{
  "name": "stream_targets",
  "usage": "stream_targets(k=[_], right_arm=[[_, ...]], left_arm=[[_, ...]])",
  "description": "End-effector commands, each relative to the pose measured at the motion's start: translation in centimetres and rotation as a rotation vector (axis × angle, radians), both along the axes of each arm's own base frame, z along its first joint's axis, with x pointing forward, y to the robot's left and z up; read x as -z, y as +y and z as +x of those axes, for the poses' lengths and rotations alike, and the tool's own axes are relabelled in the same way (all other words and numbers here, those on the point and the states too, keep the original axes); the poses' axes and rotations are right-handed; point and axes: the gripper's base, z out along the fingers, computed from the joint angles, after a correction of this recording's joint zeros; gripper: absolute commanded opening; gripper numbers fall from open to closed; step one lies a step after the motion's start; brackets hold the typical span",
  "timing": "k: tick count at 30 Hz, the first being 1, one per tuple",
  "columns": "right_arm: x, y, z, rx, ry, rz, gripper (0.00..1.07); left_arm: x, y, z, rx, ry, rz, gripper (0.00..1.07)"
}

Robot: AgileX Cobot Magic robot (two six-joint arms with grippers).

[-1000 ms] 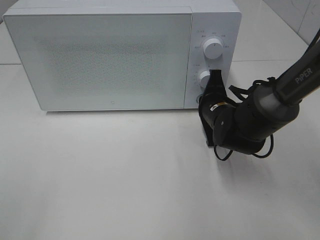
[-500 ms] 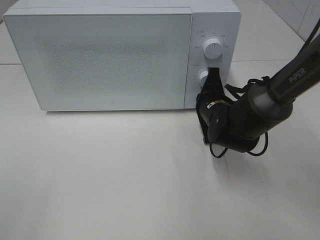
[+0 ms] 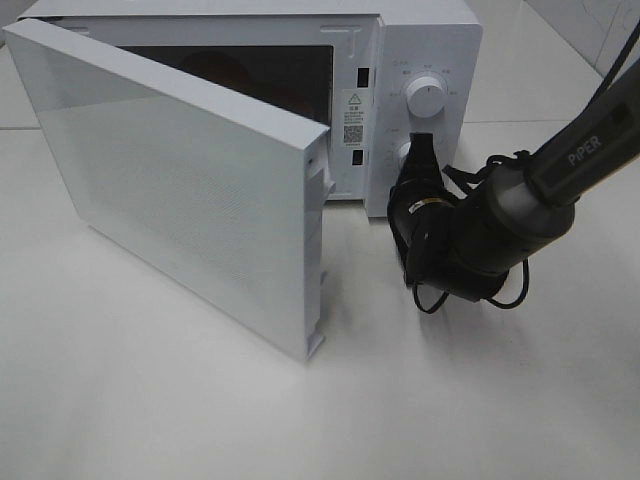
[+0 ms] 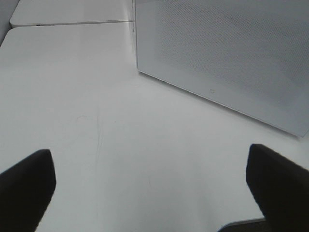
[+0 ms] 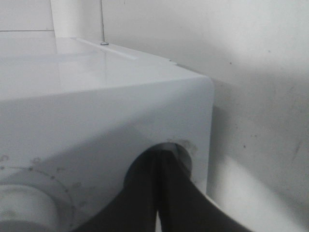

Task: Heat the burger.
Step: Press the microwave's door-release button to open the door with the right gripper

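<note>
The white microwave (image 3: 425, 40) stands at the back with its door (image 3: 190, 190) swung open toward the front left. A dim brown rounded shape (image 3: 215, 68), apparently the burger's bun, shows inside the cavity; the rest of it is hidden. My right gripper (image 3: 420, 148) is shut, fingers together, with its tips against the lower part of the control panel. In the right wrist view the right gripper (image 5: 161, 157) touches a round recess in the panel. My left gripper (image 4: 154, 193) is open and empty over bare table, facing the door (image 4: 222, 58).
The upper knob (image 3: 427, 97) is above my right gripper; the lower knob (image 3: 407, 155) is partly hidden by it. The open door reaches far out over the white table (image 3: 150, 400). A tiled wall is at the back right.
The microwave door, shut in both earlier frames, has swung open toward the front left. My right arm has shifted slightly left, still at the control panel.
</note>
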Motion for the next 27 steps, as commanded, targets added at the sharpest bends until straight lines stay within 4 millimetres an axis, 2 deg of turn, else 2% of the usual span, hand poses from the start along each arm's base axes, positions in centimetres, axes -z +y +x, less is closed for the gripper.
stream_targets(k=[1, 7, 15, 21, 27], right_arm=[[-4.7, -0.3, 3.0, 0.016, -0.310, -0.024, 0.00], [-4.2, 0.4, 2.4, -0.012, -0.216, 0.002, 0.00], [-3.8, 0.3, 0.5, -0.037, -0.127, 0.000, 0.00], [-3.4, -0.1, -1.9, -0.122, 0.017, -0.005, 0.00], [-3.7, -0.6, -3.9, -0.197, 0.083, -0.028, 0.00]], left_arm=[[0.0, 0.0, -0.2, -0.002, -0.028, -0.005, 1.00], [0.0, 0.0, -0.2, -0.002, -0.028, -0.005, 1.00], [0.0, 0.0, -0.2, -0.002, -0.028, -0.005, 1.00], [0.0, 0.0, -0.2, -0.002, -0.028, -0.005, 1.00], [0.0, 0.0, -0.2, -0.002, -0.028, -0.005, 1.00]])
